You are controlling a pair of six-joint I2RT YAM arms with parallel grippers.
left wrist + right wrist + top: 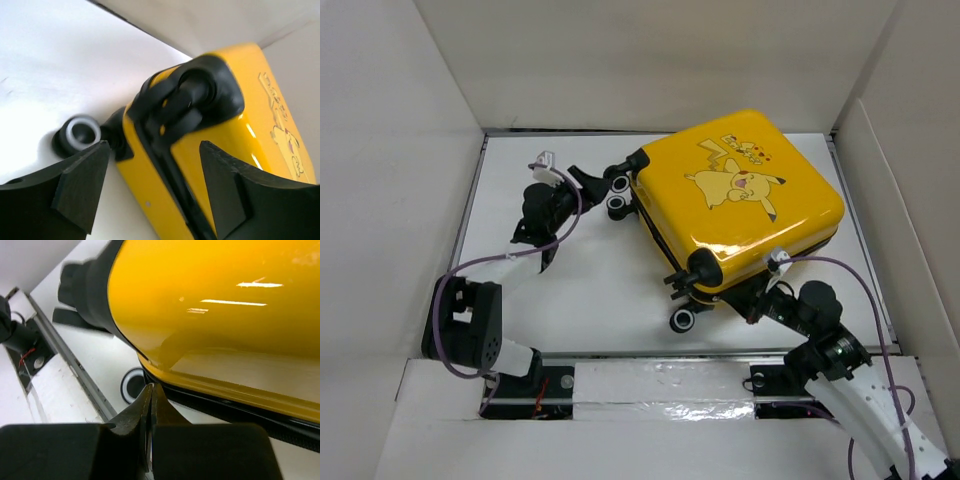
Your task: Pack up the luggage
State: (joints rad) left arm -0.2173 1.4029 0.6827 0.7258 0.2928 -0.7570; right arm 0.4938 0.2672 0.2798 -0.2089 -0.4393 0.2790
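Luggage [740, 200] wheeled corner just ahead of spread left gripper [154, 147]

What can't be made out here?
- Bright-yellow hard-shell Pikachu suitcase: contents, all views, hidden by its closed shell.
- Black zipper seam: right wrist view, unclear whether the right gripper, jaws shut, touches it; too close.
- Black wheel with grey hub: left wrist view, blurred.
- Its cartoon print: left wrist view, cut off by the right edge.
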